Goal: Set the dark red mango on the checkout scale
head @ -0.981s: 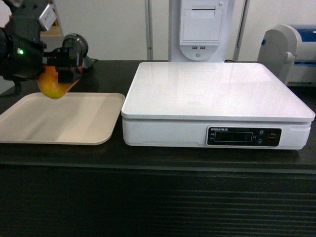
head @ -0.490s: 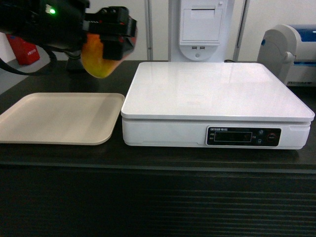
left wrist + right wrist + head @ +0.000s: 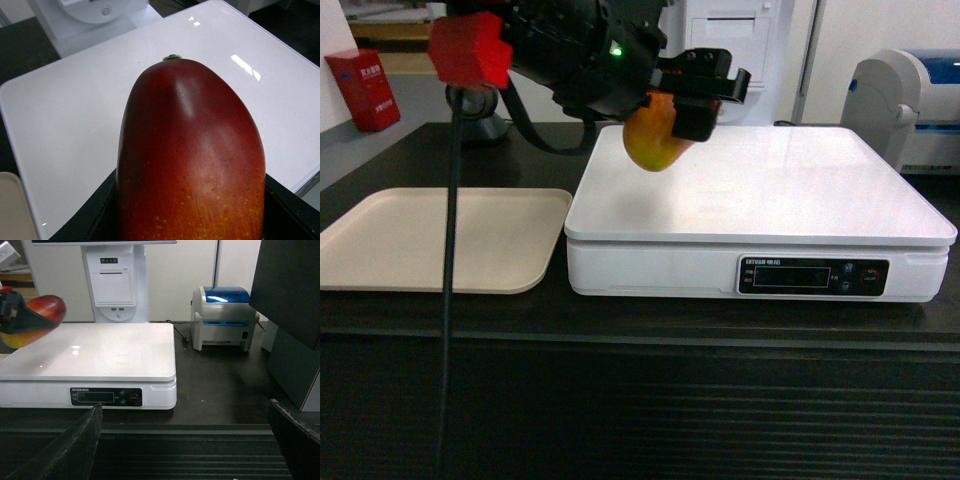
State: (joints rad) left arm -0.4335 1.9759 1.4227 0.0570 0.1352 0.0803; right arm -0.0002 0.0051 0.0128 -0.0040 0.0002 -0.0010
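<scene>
Shop checkout counter, as I see it from the rig.

I'm looking at a long black checkout (image 3: pixel 640 400) carrying a white scale (image 3: pixel 760 215) with a display strip, a receipt-printer kiosk (image 3: pixel 116 282) behind, and a blue-topped label printer (image 3: pixel 225 317) alongside.

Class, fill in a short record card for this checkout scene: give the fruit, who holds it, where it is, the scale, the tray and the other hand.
Fruit: dark red mango, red end blending to orange-yellow
Held by: left hand, shut on it
Position: in the air over the scale's left rear part, not touching
Scale: white scale, top plate bare
Tray: beige tray, left of the scale, nothing on it
Surface: black checkout
Right hand: open, low in front of the counter, holding nothing
</scene>
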